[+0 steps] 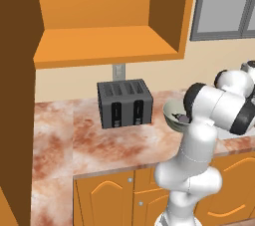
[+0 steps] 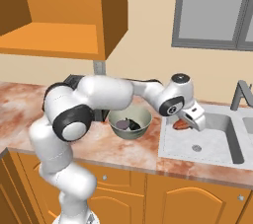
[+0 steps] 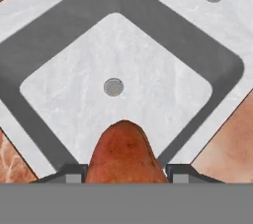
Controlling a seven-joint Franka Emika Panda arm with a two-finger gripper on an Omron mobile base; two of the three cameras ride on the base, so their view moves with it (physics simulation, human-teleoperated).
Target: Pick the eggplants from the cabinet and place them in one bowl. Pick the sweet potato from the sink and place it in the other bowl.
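Cabinet (image 1: 107,46): well to the left of the hand and above it, doors open, shelf bare; by this the eggplant half of the task looks done.
Toaster (image 1: 124,103): on the counter (image 1: 74,135), left of the hand and behind the grey-green bowl; out of the carry path as far as I can judge.
Grey-green bowl (image 2: 130,122): just left of the hand, on the counter beside the sink's edge, with the dark eggplants (image 2: 128,124) lying inside. Risk: it is the nearest bowl, and a drop here would put the sweet potato in the wrong one.
Hand (image 2: 184,123): closed on the sweet potato, raised over the left part of the sink.
Sweet potato (image 3: 123,156): clamped between the two fingertips and sticking out well past them. Risk: the grip seems to sit near one end of a rounded, tapering lump, so a fast swing could let it pivot or slide out.
Sink (image 3: 148,85): directly under the hand, drain below the potato's tip. Risk: a slip now drops it back into the basin, costing a re-grasp.
Red bowl: I cannot place it from here, so the carry may be long or need the base to drive, which adds jolts.
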